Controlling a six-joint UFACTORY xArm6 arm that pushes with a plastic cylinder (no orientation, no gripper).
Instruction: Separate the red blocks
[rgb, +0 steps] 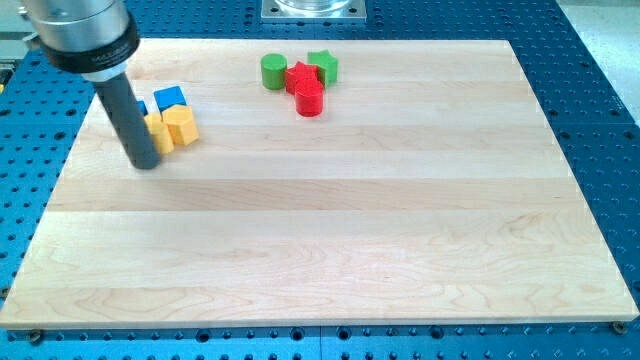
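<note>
The big wooden worktop (330, 240) lies on a blue metal base with rows of holes (600, 110). Most of the wood is bare.

The dark rod (128, 115) comes down from the view's top left. It is the only tool here, with nothing that opens or shuts, and it holds nothing. My tip (146, 163) sits on the wood at the view's left, just beside the yellow blocks and well apart from the red ones.

Near the view's top middle is a tight bunch of four blocks. The red star block (301, 75) is in the middle, and the red cylinder (310, 100) touches it just below. The green cylinder (273, 70) is at its left and the green star block (324, 66) at its right.

By my tip, the yellow block (181, 126) and another yellow block (159, 130) sit side by side. The blue cube (170, 98) is just above them. A second blue block (141, 107) peeks out from behind the rod.
</note>
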